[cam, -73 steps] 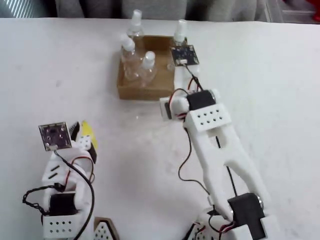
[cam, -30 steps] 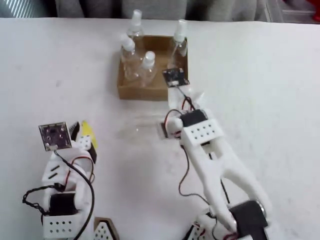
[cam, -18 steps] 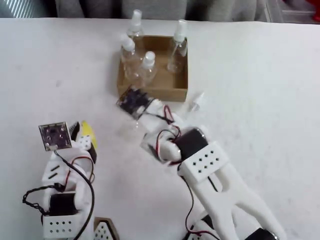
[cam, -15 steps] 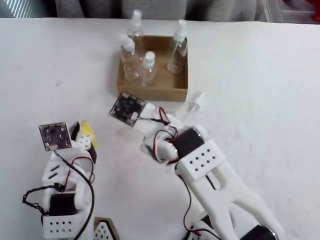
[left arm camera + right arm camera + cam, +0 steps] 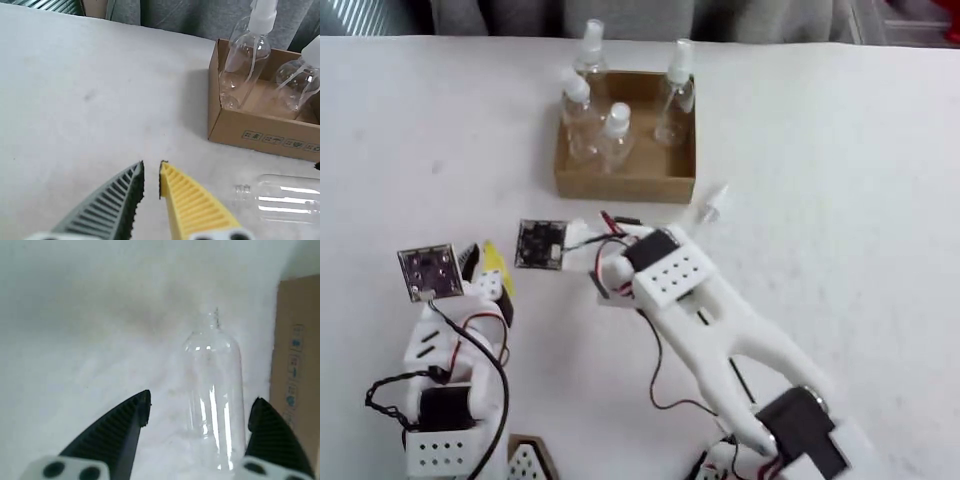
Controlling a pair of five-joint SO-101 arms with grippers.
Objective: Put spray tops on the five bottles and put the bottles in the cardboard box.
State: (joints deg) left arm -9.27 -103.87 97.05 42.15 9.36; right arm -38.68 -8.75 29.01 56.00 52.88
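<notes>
A clear bottle [image 5: 212, 375] without a top lies on the white table in front of the cardboard box [image 5: 620, 185]. My right gripper [image 5: 201, 404] is open, with one black finger on each side of the bottle's body. The same bottle [image 5: 280, 197] lies near the box [image 5: 260, 135] in the left wrist view. Several bottles [image 5: 615, 125] with spray tops stand in the box. One loose spray top [image 5: 713, 205] lies on the table to the right of the box's front corner. My left gripper [image 5: 151, 169] rests shut at the front left, holding nothing.
The right arm [image 5: 710, 320] stretches diagonally across the middle of the table, its wrist board [image 5: 540, 243] just right of the left arm [image 5: 445, 340]. Bare white tabletop lies to the left and right of the box.
The right arm has pulled back from the box's right side and swung left and toward the front, ending over the lying bottle. The left arm has not moved.
</notes>
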